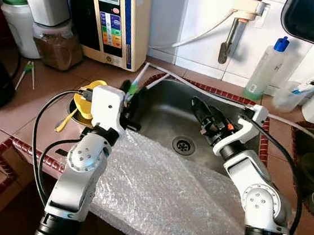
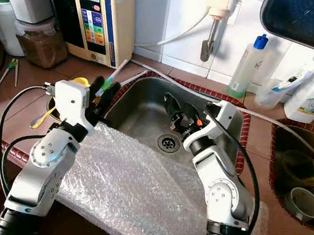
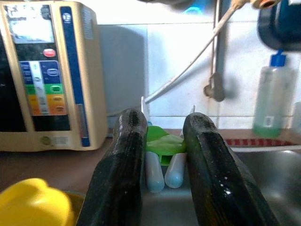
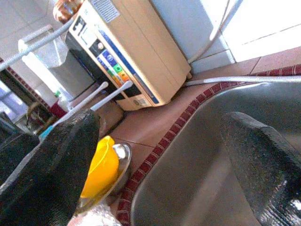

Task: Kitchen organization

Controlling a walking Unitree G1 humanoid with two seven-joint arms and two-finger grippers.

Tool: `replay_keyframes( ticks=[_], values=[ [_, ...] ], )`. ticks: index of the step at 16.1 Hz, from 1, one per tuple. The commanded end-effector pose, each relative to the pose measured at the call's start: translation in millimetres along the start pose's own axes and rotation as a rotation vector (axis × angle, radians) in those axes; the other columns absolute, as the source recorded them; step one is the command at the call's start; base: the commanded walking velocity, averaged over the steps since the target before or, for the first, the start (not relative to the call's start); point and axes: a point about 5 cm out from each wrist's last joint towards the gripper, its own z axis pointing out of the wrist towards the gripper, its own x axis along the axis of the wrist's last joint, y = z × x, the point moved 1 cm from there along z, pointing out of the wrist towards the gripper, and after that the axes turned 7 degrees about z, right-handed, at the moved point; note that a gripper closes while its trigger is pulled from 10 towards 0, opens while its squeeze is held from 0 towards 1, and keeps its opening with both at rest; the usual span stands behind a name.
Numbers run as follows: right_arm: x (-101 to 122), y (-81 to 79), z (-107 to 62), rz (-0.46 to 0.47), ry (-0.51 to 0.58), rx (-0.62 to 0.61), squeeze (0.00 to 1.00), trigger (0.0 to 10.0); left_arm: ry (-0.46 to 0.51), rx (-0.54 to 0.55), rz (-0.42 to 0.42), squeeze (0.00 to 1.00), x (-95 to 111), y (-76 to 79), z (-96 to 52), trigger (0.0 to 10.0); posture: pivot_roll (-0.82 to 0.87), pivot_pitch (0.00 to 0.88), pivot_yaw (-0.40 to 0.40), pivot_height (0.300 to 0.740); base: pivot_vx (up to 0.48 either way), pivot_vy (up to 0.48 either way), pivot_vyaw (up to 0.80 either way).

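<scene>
Left wrist view looks along two black fingers (image 3: 127, 155) set a little apart, with a pair of pale handles and a green piece, the tongs (image 3: 162, 160), lying between them at the sink's corner; the fingers flank the handles, and I cannot tell whether they touch. From the head, the left gripper (image 1: 131, 100) sits at the near-left rim of the sink (image 1: 163, 115), and the right gripper (image 1: 205, 114) hangs over the basin with its fingers spread wide, holding nothing. Thin, light and smooth, the tongs will likely slip or pivot, so a hold across both handles near the green joint looks safest. Bubble wrap (image 1: 160, 191) drapes over the sink's front edge; it is soft and will give under any weight. Beside the left arm a steel bowl (image 2: 51, 105) holds a yellow item (image 1: 93, 102). A jar (image 1: 57, 44) on the counter holds brown grains, and a clear cup (image 2: 276, 94) by the bottles holds a toothbrush.
</scene>
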Motion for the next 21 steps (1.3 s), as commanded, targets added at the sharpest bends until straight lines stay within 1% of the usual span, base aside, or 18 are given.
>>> replay_keyframes(
  ticks=[1,2,3,4,5,6,8,10,11,12,14,15,16,21],
  values=[
    [2,-0.7,2.4,-0.006,0.003,-0.008,0.00,10.0,0.038,-0.033,-0.047,0.00,7,5.3,3.1,0.0,0.01,0.022,-0.002,0.740,0.000,0.000,0.00],
    [0,0.7,2.7,0.061,-0.008,-0.023,0.00,10.0,0.042,-0.049,-0.095,0.00,7,9.5,3.9,0.0,0.00,0.022,-0.004,0.740,0.000,0.000,0.00],
    [-1,1.5,2.2,0.191,-0.002,-0.003,0.00,10.0,0.048,-0.090,-0.178,0.00,8,16.7,5.4,0.0,0.00,0.022,-0.007,0.740,0.000,0.000,0.00],
    [-1,3.9,2.6,0.225,0.015,-0.021,0.00,10.0,0.047,-0.110,-0.223,0.00,9,20.2,6.2,0.0,0.00,0.022,-0.007,0.740,0.000,0.000,0.00],
    [0,5.6,3.6,0.267,0.038,-0.027,0.00,10.0,0.043,-0.132,-0.250,0.00,8,23.5,7.0,0.0,-0.01,0.021,-0.008,0.740,0.000,0.000,0.00],
    [3,5.1,7.8,0.284,0.050,-0.022,0.00,10.0,0.040,-0.190,-0.245,0.00,7,30.6,8.4,0.0,-0.02,0.018,-0.007,0.740,0.000,0.000,0.00],
    [7,2.4,11.3,0.272,0.058,-0.003,0.00,10.0,0.039,-0.209,-0.234,0.00,5,33.4,10.0,0.0,-0.02,0.014,-0.005,0.740,0.000,0.000,0.00],
    [11,0.3,15.2,0.301,0.059,0.010,0.00,10.0,0.037,-0.251,-0.227,0.00,4,38.3,11.1,0.0,-0.02,0.012,-0.003,0.740,0.000,0.000,0.00],
    [9,-1.1,18.2,0.325,0.053,0.014,0.00,10.0,0.038,-0.272,-0.223,0.00,4,41.9,11.8,0.0,-0.02,0.013,-0.004,0.740,0.000,0.000,0.00],
    [8,-0.8,19.3,0.331,0.053,0.009,0.00,10.0,0.037,-0.282,-0.222,0.00,3,43.6,11.7,0.0,-0.02,0.014,-0.005,0.740,0.000,0.000,0.00],
    [2,-5.6,24.7,0.360,0.043,0.026,0.00,10.0,0.034,-0.300,-0.208,0.00,2,46.3,12.0,0.0,-0.01,0.018,-0.004,0.740,0.000,0.000,0.00],
    [-1,-6.8,27.6,0.379,0.039,0.026,0.00,3.2,0.036,-0.307,-0.207,0.00,2,48.1,12.1,0.0,-0.01,0.020,-0.003,0.740,0.000,0.000,0.00],
    [-2,-6.6,28.2,0.388,0.039,0.025,0.00,0.0,0.038,-0.312,-0.207,0.00,2,49.4,11.9,0.0,-0.01,0.023,-0.002,0.740,0.000,0.000,0.00],
    [-6,-6.5,33.9,0.394,0.046,0.018,0.00,0.0,0.037,-0.330,-0.208,0.00,2,53.1,9.6,0.0,0.00,0.038,0.004,0.740,0.000,0.000,0.00]
  ],
)
